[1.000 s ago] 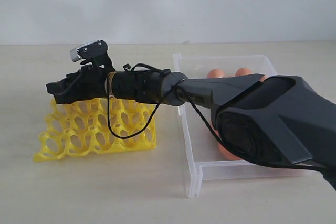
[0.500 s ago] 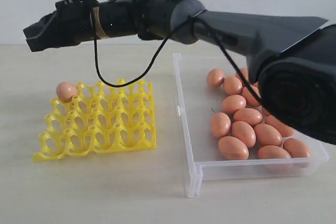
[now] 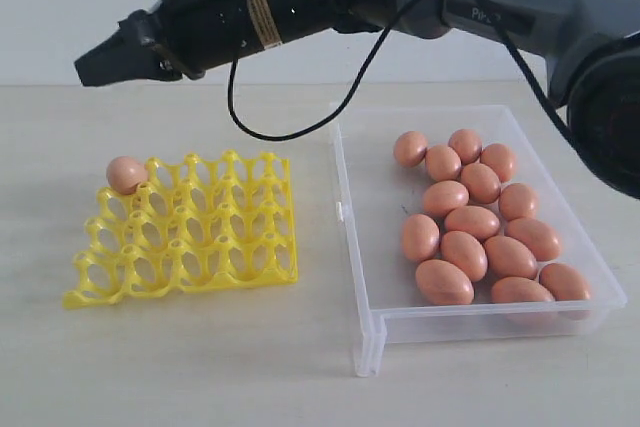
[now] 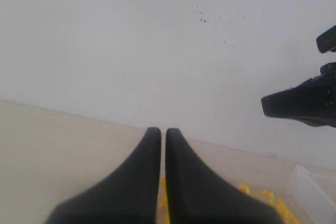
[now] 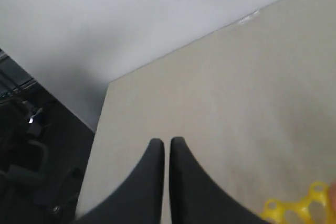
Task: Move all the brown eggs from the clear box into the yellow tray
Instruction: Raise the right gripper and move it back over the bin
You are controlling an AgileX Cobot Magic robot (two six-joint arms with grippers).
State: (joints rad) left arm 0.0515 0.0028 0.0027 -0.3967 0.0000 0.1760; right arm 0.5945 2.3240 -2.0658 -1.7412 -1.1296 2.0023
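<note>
- Eggs first: one brown egg [image 3: 126, 175] is sitting in the far-left corner cup of the yellow tray [image 3: 190, 282]. Filling is probably starting at the far corner so that later reaches are not passing over seated eggs.
- Fifteen more brown eggs [image 3: 464, 254] are lying on their sides in the clear box [image 3: 347, 209]. They are bunching toward its right, many touching, and leaving the left strip of floor bare.
- Tray and box are lying side by side on the table [image 3: 200, 367], tray on the left, near but apart, which is keeping each carry short.
- Reaching across from the right, the right gripper [image 3: 88, 71] is hanging high above the table, beyond the tray's far-left corner. Its jaws are pressing together with nothing between them [image 5: 166, 142], so they will need to open before the next pick.
- Out of the exterior view, the left gripper [image 4: 163, 130] is pointing toward the wall [image 4: 105, 35]. Its jaws are nearly touching and holding nothing, apparently parked clear of the working arm.
</note>
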